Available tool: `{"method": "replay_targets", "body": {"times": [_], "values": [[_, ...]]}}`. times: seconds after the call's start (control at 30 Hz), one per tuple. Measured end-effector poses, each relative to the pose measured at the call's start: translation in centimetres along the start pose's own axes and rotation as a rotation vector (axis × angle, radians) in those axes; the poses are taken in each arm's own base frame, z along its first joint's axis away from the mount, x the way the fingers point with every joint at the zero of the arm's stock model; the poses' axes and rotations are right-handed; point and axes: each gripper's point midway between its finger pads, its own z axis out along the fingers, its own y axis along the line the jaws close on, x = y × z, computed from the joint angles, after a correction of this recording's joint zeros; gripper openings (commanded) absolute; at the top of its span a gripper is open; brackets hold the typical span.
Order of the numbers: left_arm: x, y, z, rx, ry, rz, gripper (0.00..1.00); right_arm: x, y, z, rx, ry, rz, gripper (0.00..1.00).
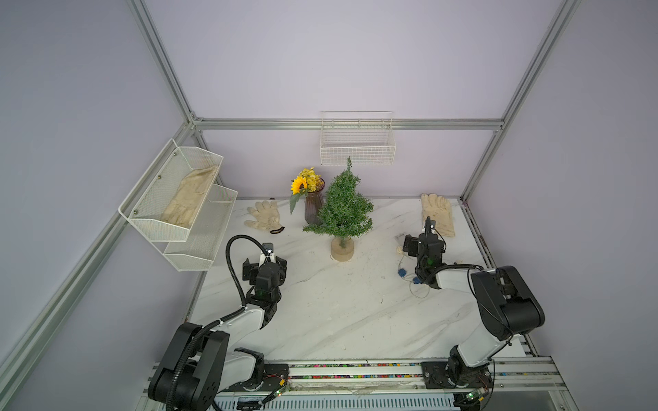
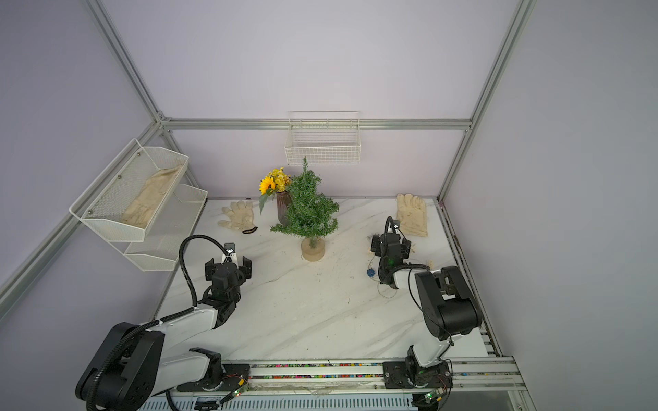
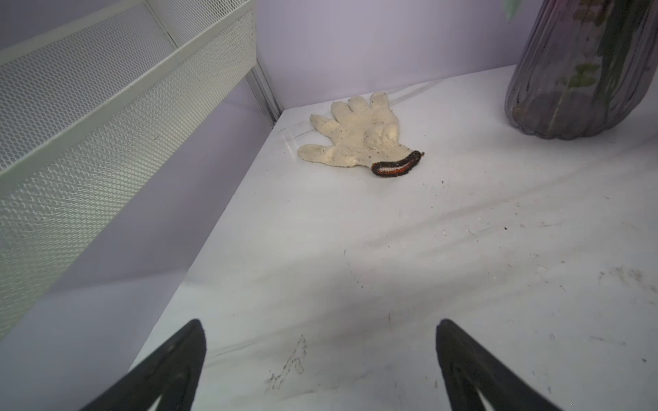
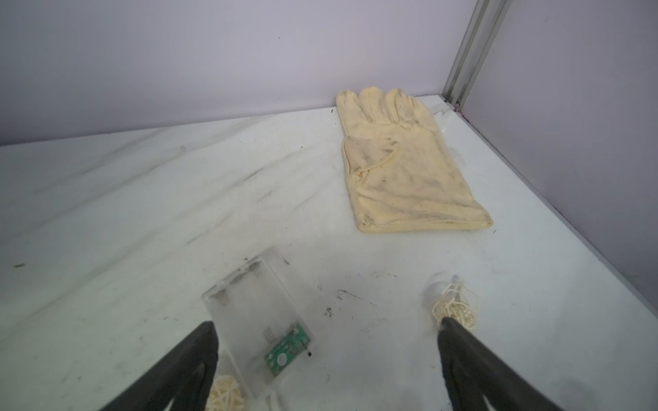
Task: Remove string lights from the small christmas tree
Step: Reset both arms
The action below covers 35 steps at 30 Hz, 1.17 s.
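right wrist view is showing you the lights (image 4: 455, 309) lying on the table (image 4: 142, 213), well apart from the tree (image 1: 343, 210): cream woven balls, clear box (image 4: 252, 313). the strand is running from the box toward the table's front. right claw (image 4: 327, 322) and left claw (image 3: 320, 322) are gaping wide, gripping nothing.

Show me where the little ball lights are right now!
The string lights lie on the table on the robot's right, under the right gripper, between the small christmas tree and a cream glove; the right wrist view shows their battery box.
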Motion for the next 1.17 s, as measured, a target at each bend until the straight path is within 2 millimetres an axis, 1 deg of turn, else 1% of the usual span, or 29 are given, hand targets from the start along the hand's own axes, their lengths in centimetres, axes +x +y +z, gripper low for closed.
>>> {"method": "replay_targets", "body": {"times": [0.07, 0.17, 0.3, 0.37, 0.4, 0.47, 0.53, 0.57, 0.73, 0.87, 1.17], "values": [[0.0, 0.2, 0.7, -0.003, -0.011, -0.016, 1.0, 0.6, -0.1, 0.6, -0.01, -0.021, -0.011, 0.97], [0.4, 0.6, 1.6, 0.003, -0.009, -0.037, 1.0, 0.4, -1.0, 1.2, -0.014, -0.057, 0.003, 0.97], [0.1, 1.6, 2.4, 0.008, -0.03, -0.106, 1.0, -0.4, -2.4, 0.6, -0.058, -0.127, 0.042, 0.97], [0.0, 1.6, 3.0, 0.015, -0.049, -0.136, 1.0, -0.3, -3.0, -0.2, -0.085, -0.174, 0.06, 0.97], [0.4, 1.2, 3.5, 0.023, -0.052, -0.141, 1.0, 0.1, -3.3, -0.5, -0.092, -0.176, 0.062, 0.97], [1.9, 0.2, 4.3, 0.045, -0.028, -0.128, 1.0, 0.5, -3.4, -0.7, -0.103, -0.176, 0.063, 0.97], [3.7, -0.5, 4.8, 0.06, 0.02, -0.106, 1.0, 0.1, -3.2, -0.8, -0.117, -0.193, 0.066, 0.97], [4.2, -0.6, 4.8, 0.063, 0.038, -0.099, 1.0, -0.2, -3.1, -0.9, -0.125, -0.205, 0.068, 0.97], [3.7, -0.5, 4.7, 0.062, 0.027, -0.113, 1.0, -1.1, -2.7, -1.1, -0.146, -0.238, 0.073, 0.97], [2.9, -0.3, 4.7, 0.058, -0.003, -0.127, 1.0, -1.2, -2.6, -1.1, -0.155, -0.241, 0.073, 0.97], [2.2, -0.2, 4.7, 0.055, -0.031, -0.14, 1.0, -1.5, -2.5, -1.2, -0.161, -0.253, 0.075, 0.97]]}}
